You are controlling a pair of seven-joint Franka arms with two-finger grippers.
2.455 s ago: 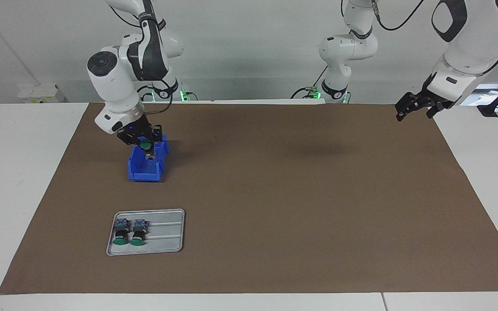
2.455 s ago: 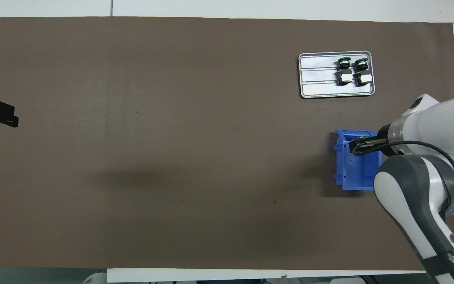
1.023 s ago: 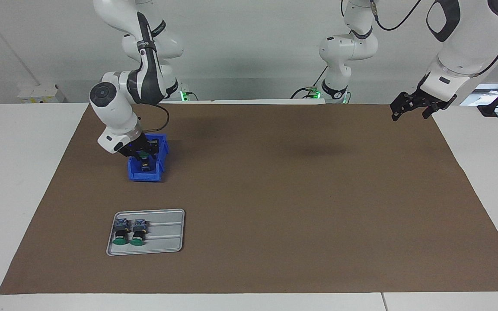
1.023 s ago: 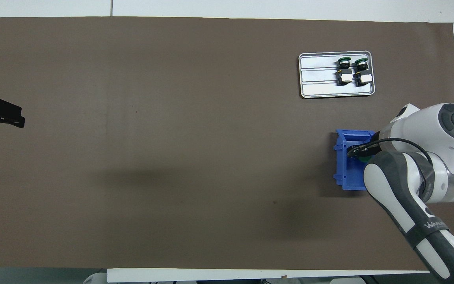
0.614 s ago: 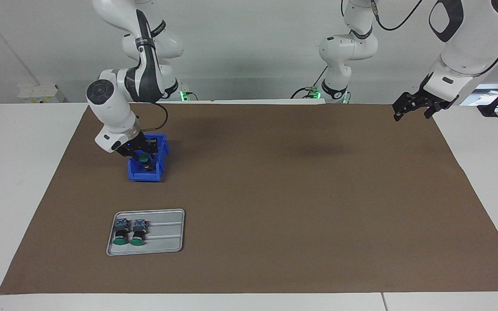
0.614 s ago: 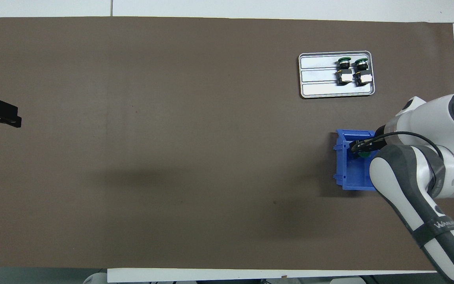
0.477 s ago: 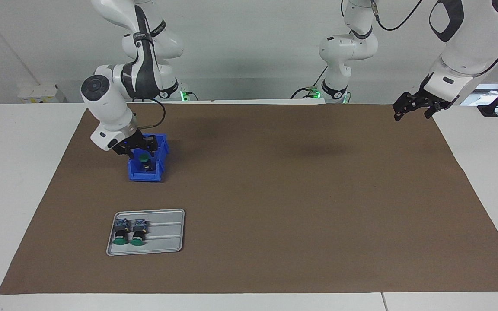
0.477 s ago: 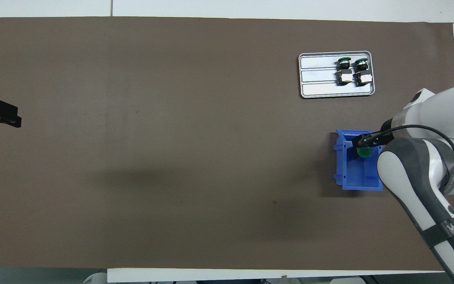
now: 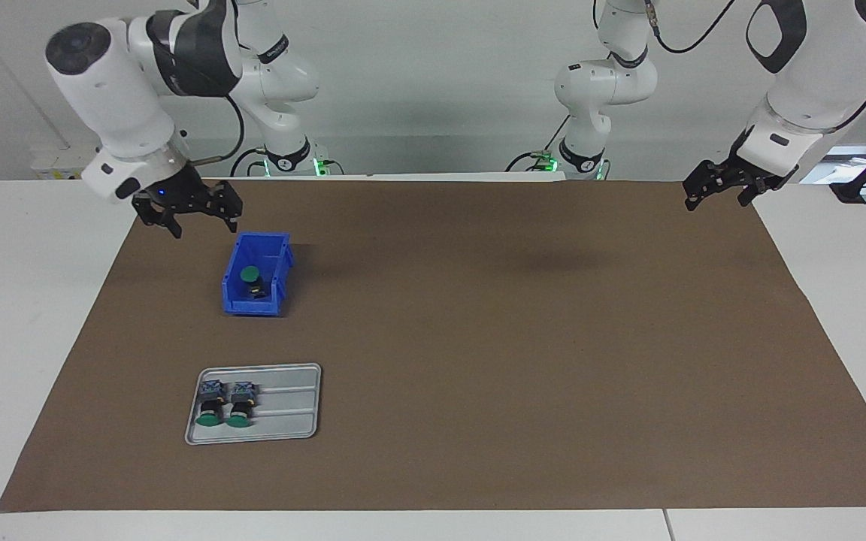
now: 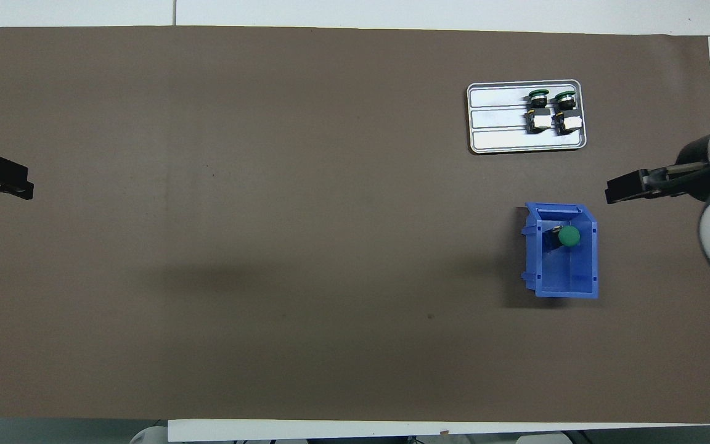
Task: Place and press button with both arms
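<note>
While both arms hang clear of the work, this is how things stand.

Button: the button (image 9: pixel 251 275) sits green cap up inside the blue bin (image 9: pixel 234 300), below the right gripper and toward the table's middle from it.

Right gripper: the right gripper (image 9: pixel 196 218) is up in the air over the mat's edge just beside the bin, fingers spread wide, holding nothing.

Left gripper: the left gripper (image 9: pixel 720 192) waits over the mat's corner at the left arm's end, well apart from the bin; fingers apart, empty.

Tray: the metal tray (image 9: pixel 305 434), farther from the robots than the bin, carries two more buttons (image 9: pixel 224 402) lying side by side on it.

Progress: placing looks done, since the button stands free in the bin; whether the press is made or still due, I cannot tell.

Change: half a second ago the right gripper was down in the bin at the button; it has since risen and drawn away, and the left gripper has stayed put.
</note>
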